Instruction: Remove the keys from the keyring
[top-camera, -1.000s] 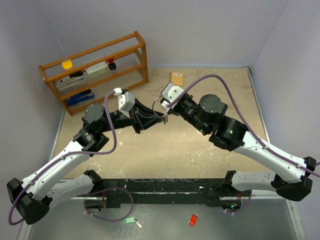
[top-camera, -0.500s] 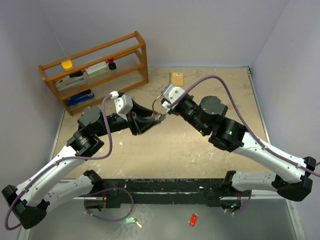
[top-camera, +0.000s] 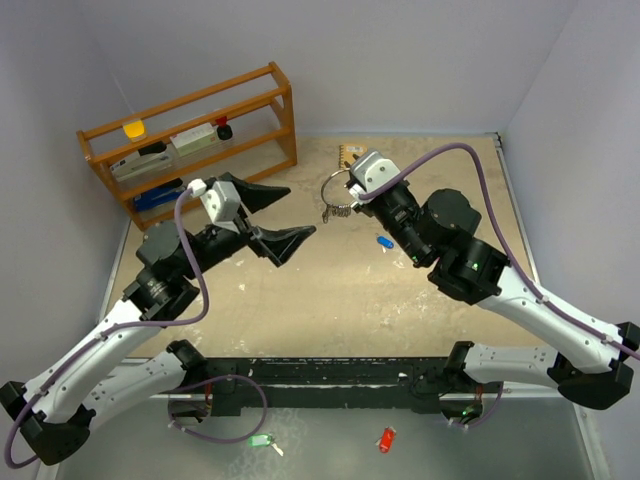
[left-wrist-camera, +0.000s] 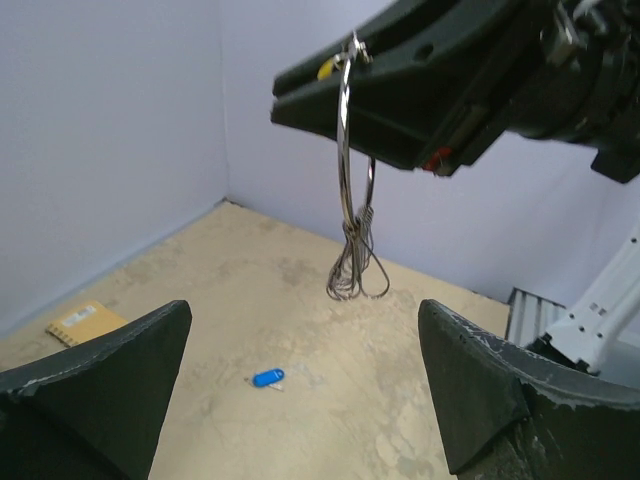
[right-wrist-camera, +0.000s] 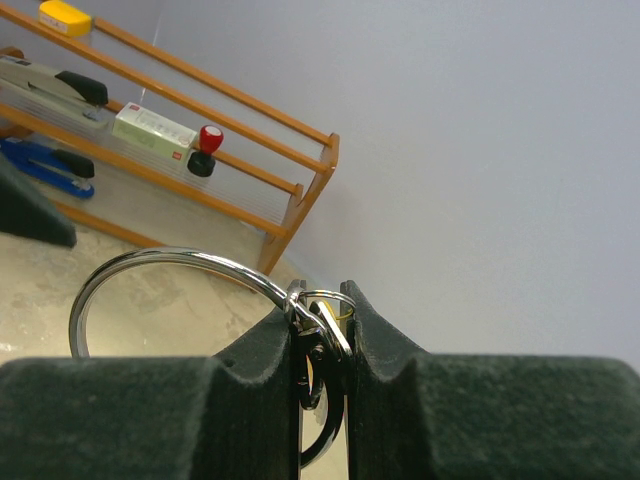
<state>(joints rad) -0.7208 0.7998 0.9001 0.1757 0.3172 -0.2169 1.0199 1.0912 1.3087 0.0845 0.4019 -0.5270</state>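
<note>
The keyring (top-camera: 334, 187) is a large silver ring pinched at its clasp by my right gripper (top-camera: 351, 193), which is shut on it above the table's far middle. In the right wrist view the keyring (right-wrist-camera: 168, 262) arcs left from the right gripper (right-wrist-camera: 322, 305), with a bit of yellow between the pads. A bunch of thin wire loops (left-wrist-camera: 356, 272) hangs from the keyring (left-wrist-camera: 344, 150). One blue-headed key (top-camera: 384, 241) lies alone on the table; it is the blue key (left-wrist-camera: 267, 378) in the left wrist view. My left gripper (top-camera: 301, 210) is wide open and holds nothing, left of the ring.
A wooden shelf (top-camera: 190, 140) with a stapler and small items stands at the back left. A small notebook (top-camera: 353, 156) lies at the back. On the ledge in front of the arm bases lie a green tag (top-camera: 260, 439) and a red tag (top-camera: 386, 439).
My left gripper has opened and drawn back to the left, away from the ring. The right gripper moved back and right with the keyring. The blue key now lies on the table.
</note>
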